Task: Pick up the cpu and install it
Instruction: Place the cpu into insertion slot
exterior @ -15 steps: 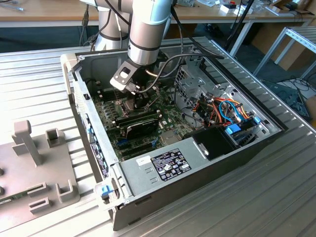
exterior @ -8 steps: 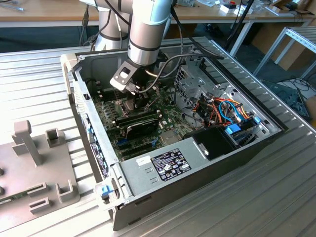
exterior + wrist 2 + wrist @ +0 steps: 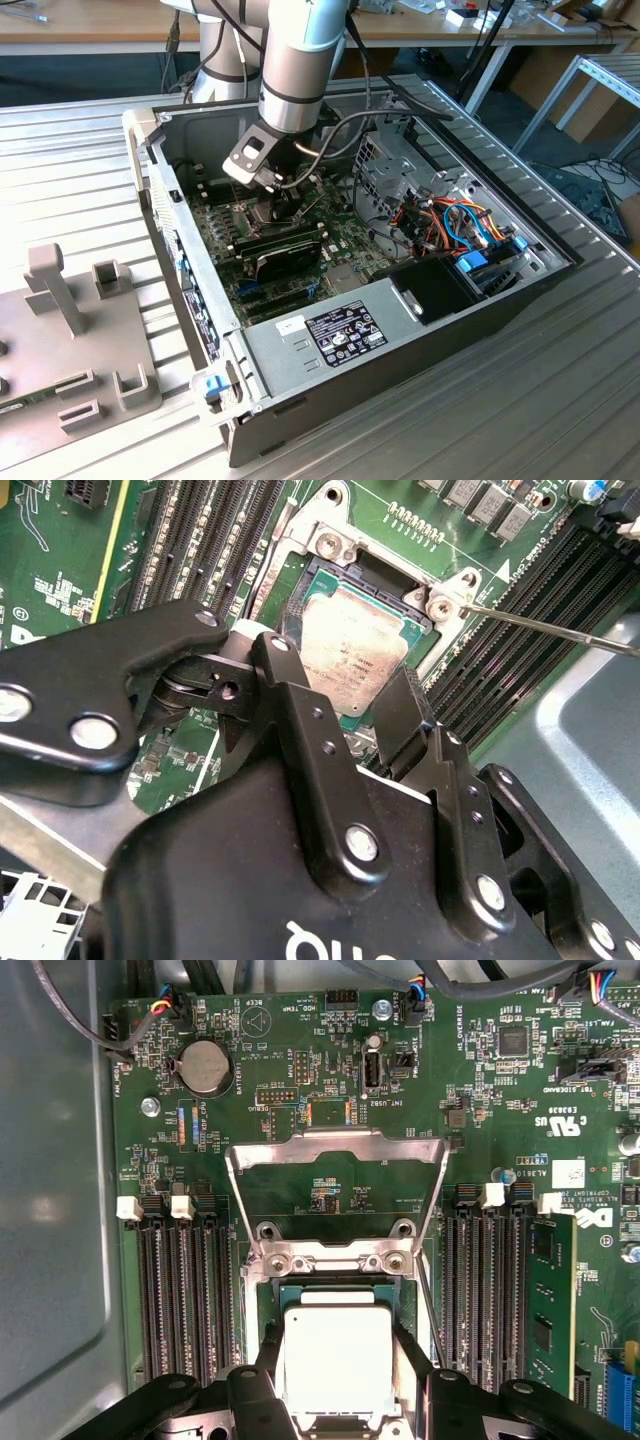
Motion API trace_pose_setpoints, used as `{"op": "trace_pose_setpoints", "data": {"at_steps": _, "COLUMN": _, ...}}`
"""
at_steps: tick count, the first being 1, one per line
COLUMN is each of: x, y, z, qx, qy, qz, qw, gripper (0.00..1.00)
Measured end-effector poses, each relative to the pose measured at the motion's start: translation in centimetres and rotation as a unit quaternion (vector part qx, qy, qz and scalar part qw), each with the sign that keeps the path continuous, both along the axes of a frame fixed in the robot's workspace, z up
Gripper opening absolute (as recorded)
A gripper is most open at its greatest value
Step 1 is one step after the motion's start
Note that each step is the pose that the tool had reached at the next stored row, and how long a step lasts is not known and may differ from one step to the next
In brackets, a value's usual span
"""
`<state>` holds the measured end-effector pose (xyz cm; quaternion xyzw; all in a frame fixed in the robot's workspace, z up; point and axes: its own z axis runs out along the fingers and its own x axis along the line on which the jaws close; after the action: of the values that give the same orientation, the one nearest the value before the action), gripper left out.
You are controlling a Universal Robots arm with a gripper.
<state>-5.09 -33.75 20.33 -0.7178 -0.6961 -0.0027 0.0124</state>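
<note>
**Two fingers (image 3: 270, 1350) clamp the cpu (image 3: 338, 1360) at its socket**

In both wrist views the gripper (image 3: 350, 685) is closed on the cpu's opposite edges. The chip lies level in the open socket (image 3: 345, 582), whose load frame (image 3: 335, 1140) is swung up. At the exterior view's centre, the gripper reaches down onto the green motherboard (image 3: 215, 235) inside the computer case (image 3: 400, 390).

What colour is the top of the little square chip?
The chip has a dull silver-grey top; first wrist view shows it best.
</note>
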Motion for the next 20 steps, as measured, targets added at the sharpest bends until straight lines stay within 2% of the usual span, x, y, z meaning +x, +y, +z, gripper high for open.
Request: {"op": "trace_pose_setpoints", "data": {"at_steps": 20, "x": 0.01, "y": 0.00, "z": -0.11, "qx": 0.0000, "qy": 0.0000, "qz": 0.000, "qw": 1.00000, "gripper": 0.53}}
